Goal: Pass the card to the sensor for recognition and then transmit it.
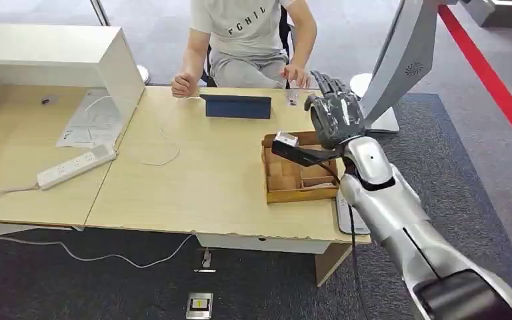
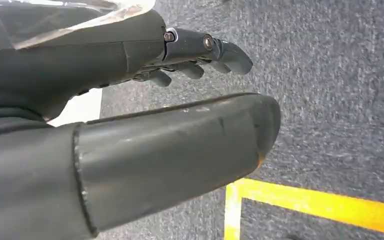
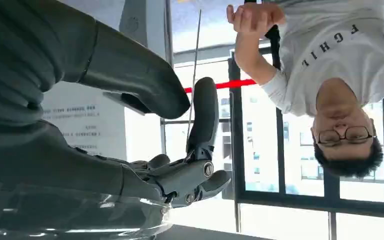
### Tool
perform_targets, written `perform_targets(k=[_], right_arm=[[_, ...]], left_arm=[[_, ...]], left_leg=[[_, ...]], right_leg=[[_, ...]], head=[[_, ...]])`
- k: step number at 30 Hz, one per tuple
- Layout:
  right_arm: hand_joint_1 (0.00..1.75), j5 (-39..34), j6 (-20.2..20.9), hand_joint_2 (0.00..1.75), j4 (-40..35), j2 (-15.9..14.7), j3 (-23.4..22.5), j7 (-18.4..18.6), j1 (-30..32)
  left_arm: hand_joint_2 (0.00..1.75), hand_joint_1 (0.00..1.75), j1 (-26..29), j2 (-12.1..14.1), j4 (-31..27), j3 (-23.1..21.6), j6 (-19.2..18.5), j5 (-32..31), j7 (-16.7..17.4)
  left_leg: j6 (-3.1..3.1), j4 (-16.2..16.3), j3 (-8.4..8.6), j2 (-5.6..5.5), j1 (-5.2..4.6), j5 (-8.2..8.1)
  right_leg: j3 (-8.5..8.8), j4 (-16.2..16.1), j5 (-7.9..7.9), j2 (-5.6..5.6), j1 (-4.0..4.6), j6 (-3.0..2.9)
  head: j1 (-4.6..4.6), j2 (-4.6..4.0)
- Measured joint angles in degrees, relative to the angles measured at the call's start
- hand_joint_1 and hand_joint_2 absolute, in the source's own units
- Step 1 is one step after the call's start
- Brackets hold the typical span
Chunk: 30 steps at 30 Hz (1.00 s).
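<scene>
Your right hand (image 1: pixel 334 115) is up above the wooden tray (image 1: pixel 300 192), pinching a thin card (image 3: pixel 195 75) (edge-on in the wrist view); left hand (image 2: pixel 130 115) hangs empty, fingers loosely extended.

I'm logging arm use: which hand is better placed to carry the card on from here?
Right. The right hand is raised over the table, above the wooden box, apparently pinching a thin card edge-on. The left hand hangs over carpet, holding nothing.
</scene>
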Motion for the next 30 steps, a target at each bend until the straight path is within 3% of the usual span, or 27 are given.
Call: perform_targets(k=[9,14,30], right_arm=[[1.75,3.67,3.23,1.75,7.36,2.90,0.66,1.51,-6.72],[1.75,4.81,4.92,1.75,9.83,3.91,0.96,2.27,-7.38],[1.75,6.18,4.78,1.75,14.23,6.25,1.84,2.60,-7.40]], left_arm=[[0.00,0.00,0.01,-0.44,0.00,-0.39,-0.63,-0.37,0.31],[0.00,0.00,0.00,-0.52,0.00,-0.39,0.35,1.48,0.90],[0.00,0.00,0.03,-0.96,0.00,-0.26,1.77,2.29,2.86]], left_leg=[[0.00,0.00,-0.01,0.00,0.00,0.00],[0.00,0.00,0.00,0.00,0.00,0.00],[0.00,0.00,-0.01,0.00,0.00,0.00]], right_leg=[[0.01,-0.03,0.00,0.00,0.00,0.00],[0.01,-0.02,0.00,0.00,0.00,0.00],[0.01,-0.02,0.00,0.00,0.00,0.00]], head=[[0.00,0.00],[0.00,0.00],[0.00,0.00]])
